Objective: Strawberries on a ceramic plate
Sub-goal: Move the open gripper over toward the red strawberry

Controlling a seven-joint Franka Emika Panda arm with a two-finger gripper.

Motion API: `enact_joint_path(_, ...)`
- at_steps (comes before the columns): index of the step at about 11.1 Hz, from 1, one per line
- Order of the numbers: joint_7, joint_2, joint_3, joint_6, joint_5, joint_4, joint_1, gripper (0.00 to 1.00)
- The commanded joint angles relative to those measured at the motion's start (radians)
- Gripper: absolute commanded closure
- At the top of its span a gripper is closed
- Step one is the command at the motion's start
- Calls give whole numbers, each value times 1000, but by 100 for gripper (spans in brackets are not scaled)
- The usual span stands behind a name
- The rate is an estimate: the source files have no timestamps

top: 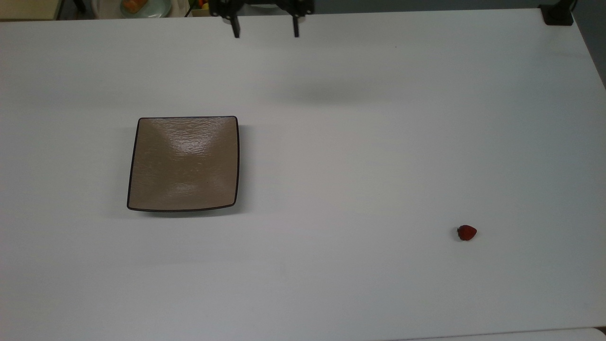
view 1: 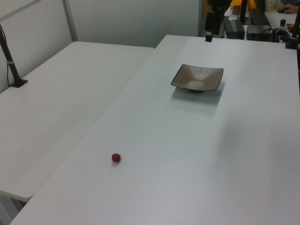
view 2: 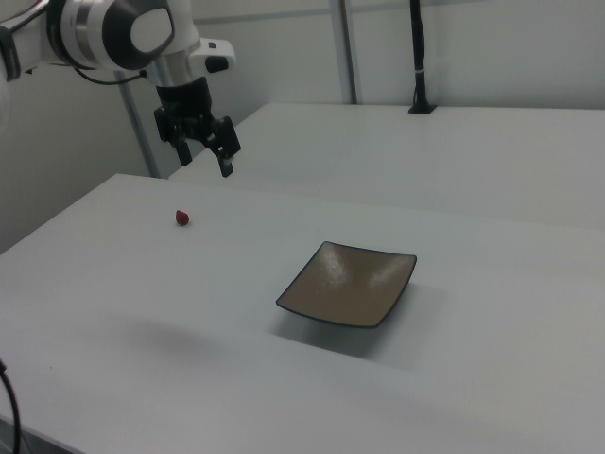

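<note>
The ceramic plate (top: 183,163) is a square, glossy tan dish with a dark rim, lying empty left of centre on the white table (top: 360,142); it also shows as the plate (view 1: 197,78) and the plate (view 2: 348,284). A tiny dark-red strawberry (top: 467,232) lies alone far to the top view's right, seen too as the strawberry (view 1: 116,158) and the strawberry (view 2: 182,218). My gripper (top: 265,32) hangs high over the table's far edge, open, with nothing between its fingers. In the right view the gripper (view 2: 201,161) is above and just beside the strawberry; in the left view the gripper (view 1: 207,35) is beyond the plate.
A black post base (top: 557,15) is clamped at the table's far right corner in the top view. A second white table (view 1: 61,93) with a black pole (view 1: 10,58) adjoins on the left view's left. Equipment (view 1: 255,26) stands past the far end.
</note>
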Motion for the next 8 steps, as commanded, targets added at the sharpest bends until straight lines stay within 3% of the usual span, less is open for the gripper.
enact_joint_path(1,105,107,4,16,-2,135,70,0)
enact_joint_path(4,123,169,1,45,-8,186,130,0)
enact_joint_path(8,125,178,1,52,-5,183,136,0)
